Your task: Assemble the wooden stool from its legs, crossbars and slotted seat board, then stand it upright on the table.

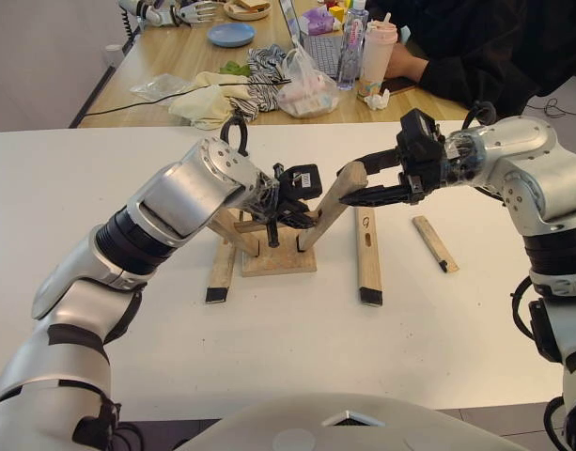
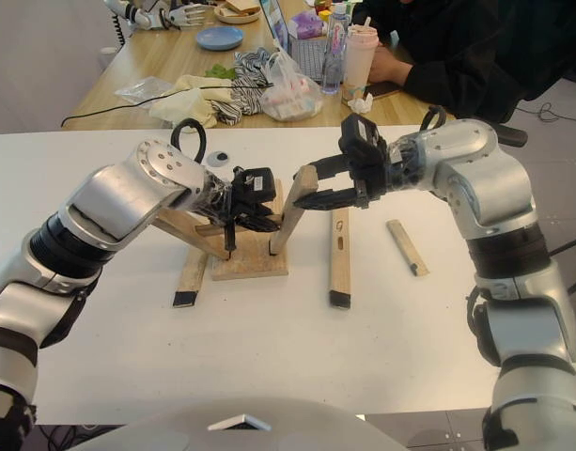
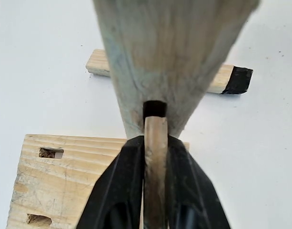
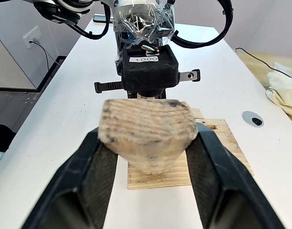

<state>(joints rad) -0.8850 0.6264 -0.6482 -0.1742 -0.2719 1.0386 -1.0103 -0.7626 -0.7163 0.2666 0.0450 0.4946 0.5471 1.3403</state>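
The left gripper (image 3: pixel 155 143) has its 2 black fingers (image 3: pixel 122 181) clamped on a thin pale wooden crossbar (image 3: pixel 155 136). The bar's far end sits in a dark slot in the side of a thick, tilted wooden stool leg (image 1: pixel 330 211) directly in front of the fingertips. The right gripper (image 1: pixel 355 186) faces the left one from the other side and is closed on that same leg's upper end, 1 finger (image 4: pixel 95 162) on each flank of the end grain. The leg slants down from the right gripper to a flat, square, light wooden seat board with slots (image 1: pixel 283 261), which lies on the white table (image 1: pixel 100 188) just below both grippers.

Below the right gripper, a second wooden leg with a black tip (image 1: pixel 367 254) lies flat on the table. A short wooden bar (image 1: pixel 434 242) lies beyond it, on the right gripper's outer side. Under the left arm, beside the seat board, lies another black-tipped wooden leg (image 1: pixel 222 272).
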